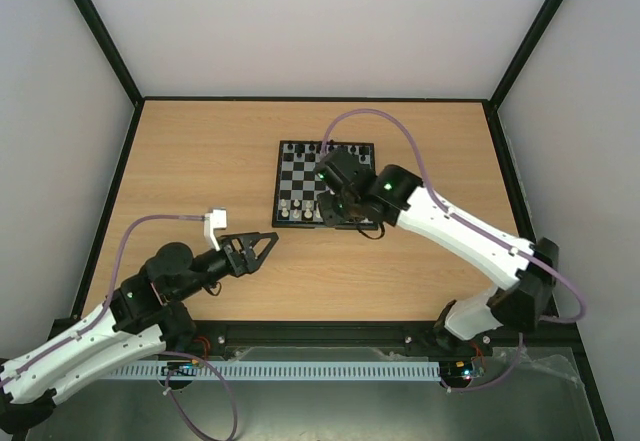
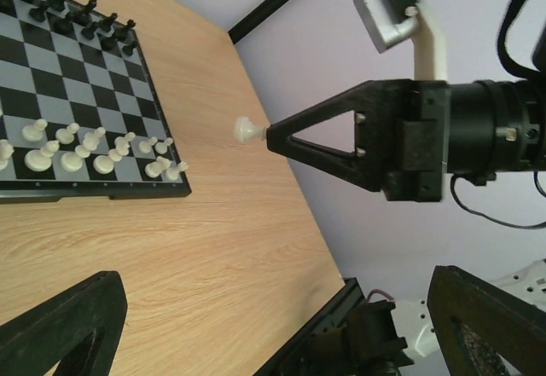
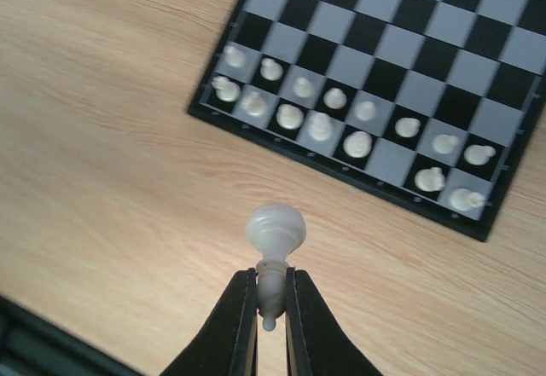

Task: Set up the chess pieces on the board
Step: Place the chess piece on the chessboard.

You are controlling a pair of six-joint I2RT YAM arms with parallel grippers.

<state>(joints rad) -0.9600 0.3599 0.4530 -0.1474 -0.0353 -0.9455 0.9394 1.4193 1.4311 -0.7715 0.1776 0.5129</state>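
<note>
We've got the board (image 1: 298, 173) lying flat on the table (image 1: 200, 161), past the middle toward the far edge: a small square of black and pale grey checks inside a thin black rim. The cream-white chess pieces (image 3: 320, 125) stand upright in two rows along its near edge, with one pale square in the outer row open. A loose piece (image 3: 275, 231) hangs just off that edge, pinched in the right claw (image 3: 271, 284), rounded end poking out.
</note>
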